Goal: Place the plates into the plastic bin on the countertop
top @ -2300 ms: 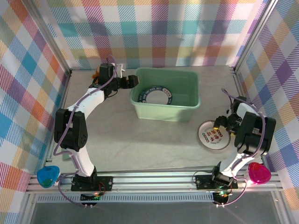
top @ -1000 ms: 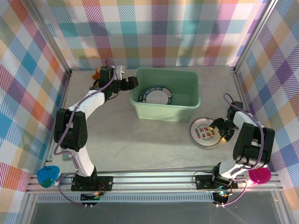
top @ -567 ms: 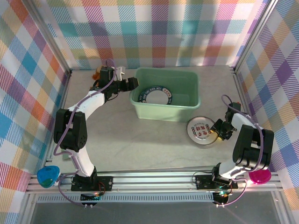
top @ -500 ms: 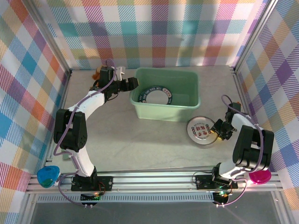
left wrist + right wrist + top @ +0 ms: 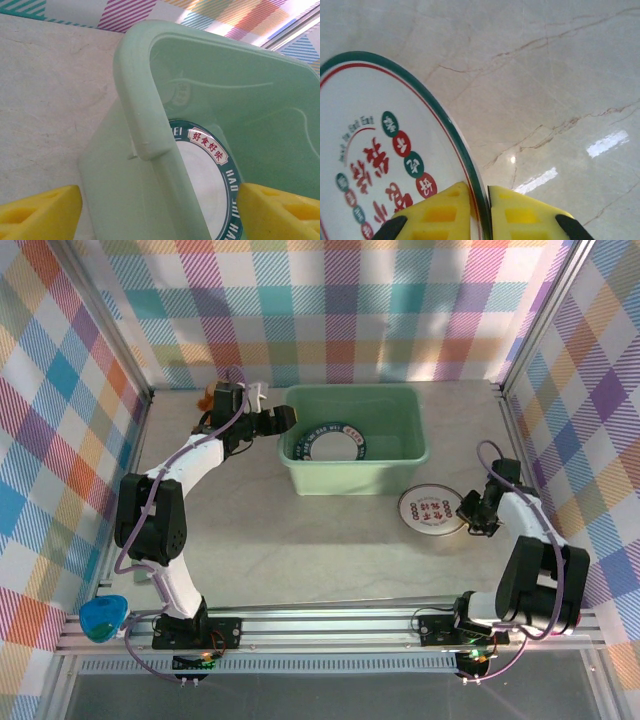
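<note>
The pale green plastic bin stands at the back middle of the grey countertop. One plate with a dark lettered rim lies flat inside it, and it shows again as the rimmed plate in the left wrist view. My left gripper is open and straddles the bin's left wall, one finger outside and one inside. A second plate with a teal-red band and red dots is just right of the bin's front corner. My right gripper is closing on this plate's right rim.
A blue heart-shaped object sits on the near left rail. Aluminium rails and plaid walls enclose the counter on three sides. Bare countertop lies in front of the bin, between the two arm bases.
My right gripper is closing on the plate's rim after moving the plate left and back, close to the bin's front right corner. The left arm has stayed at the bin's wall.
</note>
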